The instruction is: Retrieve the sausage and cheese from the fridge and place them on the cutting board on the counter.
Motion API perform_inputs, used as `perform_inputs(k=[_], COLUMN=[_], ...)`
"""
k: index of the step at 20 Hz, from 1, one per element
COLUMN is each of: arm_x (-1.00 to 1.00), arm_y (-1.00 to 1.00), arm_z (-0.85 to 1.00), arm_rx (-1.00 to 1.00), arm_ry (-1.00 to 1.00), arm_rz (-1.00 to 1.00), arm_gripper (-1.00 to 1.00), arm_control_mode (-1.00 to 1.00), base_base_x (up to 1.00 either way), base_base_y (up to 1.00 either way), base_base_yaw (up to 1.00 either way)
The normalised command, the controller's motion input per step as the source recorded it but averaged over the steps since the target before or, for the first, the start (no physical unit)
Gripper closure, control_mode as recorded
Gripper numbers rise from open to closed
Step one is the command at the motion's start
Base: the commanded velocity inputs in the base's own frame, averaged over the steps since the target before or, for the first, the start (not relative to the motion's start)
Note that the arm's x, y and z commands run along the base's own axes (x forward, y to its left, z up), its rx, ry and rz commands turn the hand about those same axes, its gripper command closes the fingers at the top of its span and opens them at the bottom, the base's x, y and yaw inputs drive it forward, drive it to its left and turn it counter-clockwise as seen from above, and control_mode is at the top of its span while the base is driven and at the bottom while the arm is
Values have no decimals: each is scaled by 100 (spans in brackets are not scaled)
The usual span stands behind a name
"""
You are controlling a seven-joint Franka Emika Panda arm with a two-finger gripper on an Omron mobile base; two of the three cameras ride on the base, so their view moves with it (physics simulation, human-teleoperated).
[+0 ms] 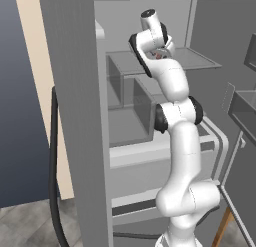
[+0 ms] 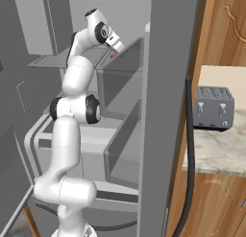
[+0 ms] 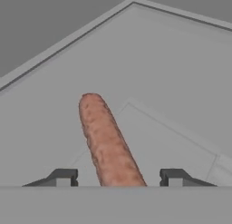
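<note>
The sausage (image 3: 106, 141), reddish-brown with rounded ends, lies on a grey shelf (image 3: 163, 60) inside the open fridge (image 1: 75, 116). My gripper (image 3: 119, 177) is down over it, one fingertip on each side of its near end, with a gap left on both sides. From the base views the arm reaches up into the fridge, with the gripper (image 1: 161, 53) (image 2: 115, 50) at an upper shelf (image 1: 200, 58) and a speck of red beneath it. The cheese and the cutting board are out of view. The counter (image 2: 216, 152) lies to the right of the fridge.
Clear door bins (image 2: 122, 87) sit close beside the arm on the open fridge door (image 2: 168, 111). A grey toaster (image 2: 214, 107) stands on the counter beyond that door. Lower drawers (image 1: 130, 161) fill the fridge below the arm's elbow.
</note>
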Motion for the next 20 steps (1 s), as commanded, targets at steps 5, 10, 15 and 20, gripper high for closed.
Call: perform_inputs(k=[5, 10, 15, 20], arm_x=[0, -5, -33, -53], arm_y=[0, 2, 1, 0], arm_z=[-3, -7, -2, -6], arm_rx=[0, -2, -3, -1], arm_ry=[0, -3, -29, -13], arm_rz=[0, 0, 11, 14], arm_gripper=[100, 100, 100, 100], arm_control_mode=[-100, -100, -100, -100], base_base_x=[0, 0, 0, 0], base_base_y=[0, 0, 0, 0], base_base_yaw=[0, 0, 0, 0])
